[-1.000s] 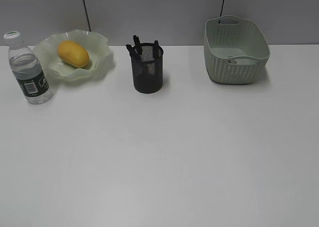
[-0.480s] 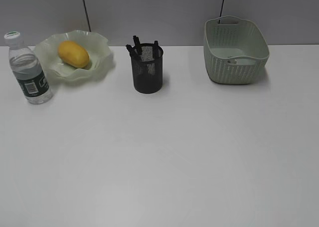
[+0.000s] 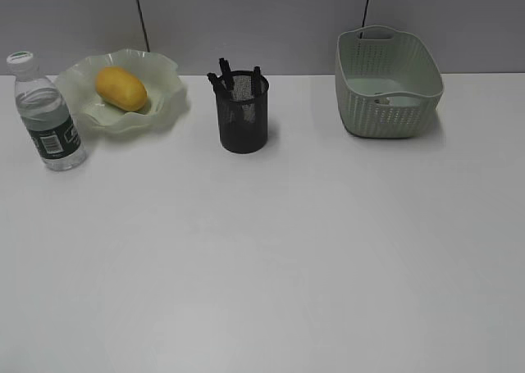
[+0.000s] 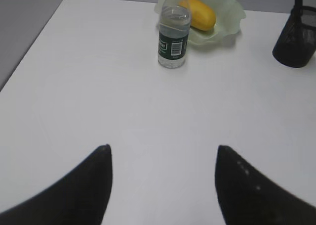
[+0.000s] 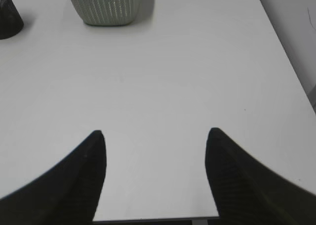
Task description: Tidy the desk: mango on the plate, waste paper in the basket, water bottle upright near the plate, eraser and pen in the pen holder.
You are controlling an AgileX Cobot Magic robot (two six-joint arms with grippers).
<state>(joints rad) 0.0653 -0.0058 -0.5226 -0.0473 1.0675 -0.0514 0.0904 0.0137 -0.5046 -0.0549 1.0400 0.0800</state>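
From my station the plain white desk (image 3: 262, 258) looks sorted: the smooth yellow-orange mango (image 3: 120, 88) lies in the pale green wavy-rimmed plate (image 3: 168, 82), the small clear water bottle with white cap and dark green label (image 3: 47, 115) stands upright just beside that plate, and dark pen-like sticks poke out of the black wire-mesh pen holder (image 3: 243, 115). I cannot pick out the eraser through the mesh, and the pale green perforated basket (image 3: 388, 82) shows only something small and pale on its floor, which I judge may be the waste paper. My left gripper (image 4: 163, 158) and right gripper (image 5: 154, 143) hang well above bare desk, fingers spread apart and grasping nothing. What worries me now is a careless sweep of the left arm forward: the light bottle would tip easily and could roll off.
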